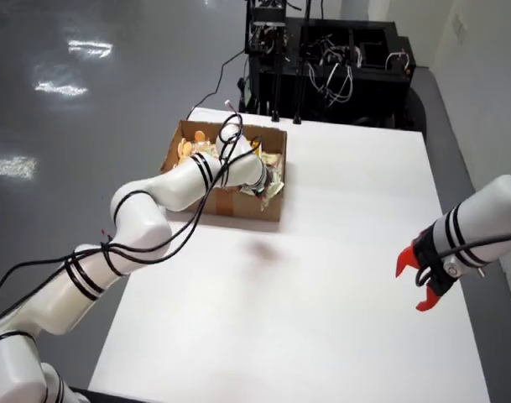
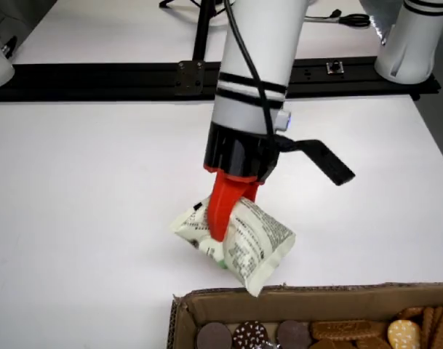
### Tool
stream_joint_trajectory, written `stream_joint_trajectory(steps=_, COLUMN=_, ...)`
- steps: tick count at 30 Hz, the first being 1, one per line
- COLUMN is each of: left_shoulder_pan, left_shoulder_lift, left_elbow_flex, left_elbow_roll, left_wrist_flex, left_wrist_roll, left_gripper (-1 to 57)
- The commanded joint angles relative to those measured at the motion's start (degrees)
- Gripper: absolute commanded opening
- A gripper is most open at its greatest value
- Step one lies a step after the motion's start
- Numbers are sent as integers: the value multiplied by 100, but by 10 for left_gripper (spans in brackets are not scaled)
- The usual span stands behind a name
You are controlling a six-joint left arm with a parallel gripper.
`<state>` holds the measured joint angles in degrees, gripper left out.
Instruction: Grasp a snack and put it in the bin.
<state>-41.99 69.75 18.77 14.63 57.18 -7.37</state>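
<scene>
In the side view, my gripper (image 2: 227, 227) points down with its red fingers (image 2: 222, 203) shut on a pale green and white snack packet (image 2: 254, 240). The packet hangs tilted just outside the cardboard box's rim (image 2: 294, 296), close above the white table; whether it touches the table I cannot tell. In the view from above, my gripper (image 1: 268, 179) is at the right front corner of the cardboard box (image 1: 226, 204), with the packet (image 1: 275, 186) at the box's edge. The second finger is hidden behind the packet.
The box holds several round biscuits (image 2: 345, 331) and other snacks (image 1: 190, 148). A second arm with an open red gripper (image 1: 423, 281) hangs still at the right in the view from above. A black rail (image 2: 119, 77) and arm bases (image 2: 417, 36) line the table's far side.
</scene>
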Motion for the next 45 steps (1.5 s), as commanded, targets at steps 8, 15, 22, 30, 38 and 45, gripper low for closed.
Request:
stream_joint_trajectory(steps=8, left_shoulder_pan=329, left_shoulder_lift=986, left_elbow_flex=-1890, left_elbow_roll=-10, left_wrist_flex=173, left_wrist_roll=200, left_gripper=112)
stream_joint_trajectory(steps=15, left_shoulder_pan=502, left_shoulder_lift=1087, left_elbow_flex=-2144, left_elbow_roll=0, left_wrist_flex=-194, left_wrist_roll=103, left_gripper=117)
stream_joint_trajectory(steps=22, left_shoulder_pan=708, left_shoulder_lift=1226, left_elbow_flex=-2519, left_elbow_roll=33, left_wrist_flex=-610, left_wrist_roll=-177, left_gripper=119)
stream_joint_trajectory(steps=30, left_shoulder_pan=867, left_shoulder_lift=1269, left_elbow_flex=-2723, left_elbow_roll=35, left_wrist_flex=-606, left_wrist_roll=-260, left_gripper=326)
stream_joint_trajectory(steps=38, left_shoulder_pan=829, left_shoulder_lift=1294, left_elbow_flex=-2973, left_elbow_roll=30, left_wrist_flex=-353, left_wrist_roll=-178, left_gripper=414)
stream_joint_trajectory(steps=45, left_shoulder_pan=682, left_shoulder_lift=1406, left_elbow_flex=-3701, left_elbow_roll=47, left_wrist_flex=212, left_wrist_roll=10, left_gripper=297)
